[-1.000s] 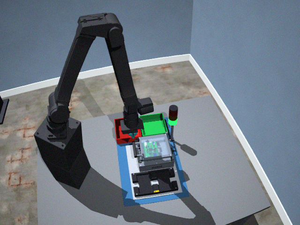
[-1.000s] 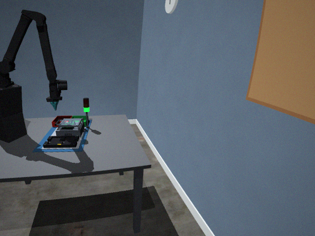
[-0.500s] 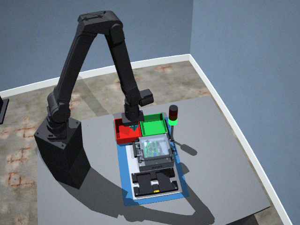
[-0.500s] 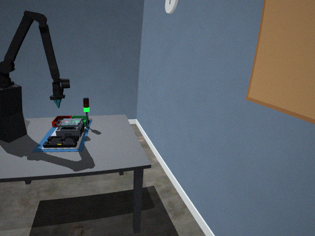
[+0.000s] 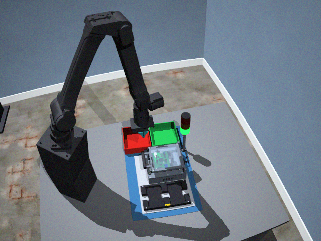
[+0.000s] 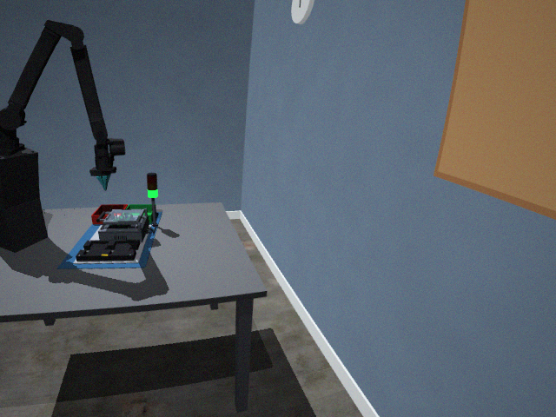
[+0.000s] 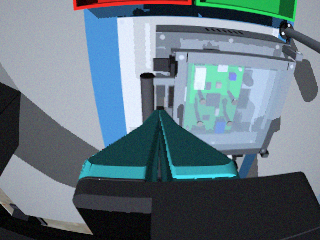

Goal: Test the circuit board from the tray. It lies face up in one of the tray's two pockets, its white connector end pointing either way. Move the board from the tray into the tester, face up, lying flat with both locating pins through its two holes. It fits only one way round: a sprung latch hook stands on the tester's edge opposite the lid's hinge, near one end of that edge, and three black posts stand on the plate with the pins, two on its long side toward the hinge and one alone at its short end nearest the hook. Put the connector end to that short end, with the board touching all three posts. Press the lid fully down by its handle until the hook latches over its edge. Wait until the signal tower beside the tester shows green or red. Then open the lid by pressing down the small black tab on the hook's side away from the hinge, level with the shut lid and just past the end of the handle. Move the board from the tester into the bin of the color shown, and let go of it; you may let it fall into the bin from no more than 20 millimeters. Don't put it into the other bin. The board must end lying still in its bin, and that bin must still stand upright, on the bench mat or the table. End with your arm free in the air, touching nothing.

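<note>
You see the black arm's closed teal-fingered gripper (image 5: 142,133) above the red bin (image 5: 128,145); the signal tower (image 5: 185,130) glows green.

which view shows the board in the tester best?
Wrist: the board fills mid-frame, green under the shut clear lid, chips visible. Top shows it small through the lid. Exterior shows only a faint greenish patch.

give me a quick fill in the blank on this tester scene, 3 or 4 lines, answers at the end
1. The signal tower beside the tester glows ____.
2. The circuit board lies under the tester's shut, see-through ____.
3. The claw hangs in the air with its fingers ____, holding nothing.
4. Both pockets of the black tray are ____.

Missing words: green; lid; shut; empty
</note>
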Robot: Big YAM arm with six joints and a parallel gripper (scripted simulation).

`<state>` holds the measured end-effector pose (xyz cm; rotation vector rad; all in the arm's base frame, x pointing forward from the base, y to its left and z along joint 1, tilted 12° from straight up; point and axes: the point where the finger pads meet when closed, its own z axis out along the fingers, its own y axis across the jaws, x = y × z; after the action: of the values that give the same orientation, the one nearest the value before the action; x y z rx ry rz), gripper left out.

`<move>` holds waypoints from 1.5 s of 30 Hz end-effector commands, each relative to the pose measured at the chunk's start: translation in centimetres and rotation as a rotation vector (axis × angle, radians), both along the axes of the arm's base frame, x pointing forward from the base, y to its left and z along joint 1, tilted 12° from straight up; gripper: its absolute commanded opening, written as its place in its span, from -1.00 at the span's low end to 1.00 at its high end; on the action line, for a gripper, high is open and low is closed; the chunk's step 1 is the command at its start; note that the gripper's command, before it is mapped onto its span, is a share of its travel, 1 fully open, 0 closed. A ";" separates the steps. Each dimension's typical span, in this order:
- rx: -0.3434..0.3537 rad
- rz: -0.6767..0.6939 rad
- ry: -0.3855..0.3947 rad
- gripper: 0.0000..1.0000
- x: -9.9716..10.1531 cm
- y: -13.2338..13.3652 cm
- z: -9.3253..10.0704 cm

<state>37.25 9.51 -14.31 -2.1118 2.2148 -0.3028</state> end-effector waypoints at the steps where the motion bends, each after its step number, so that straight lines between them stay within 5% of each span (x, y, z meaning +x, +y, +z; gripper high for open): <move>1: 0.005 -0.009 -0.012 -1.00 1.1 -0.1 -0.7; 20: 0.002 -0.004 -0.003 -1.00 1.6 -1.0 -7.0; 45: -0.002 0.001 0.010 -1.00 1.0 -0.9 -7.4</move>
<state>38.24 8.73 -21.30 -2.1157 2.2230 -0.2992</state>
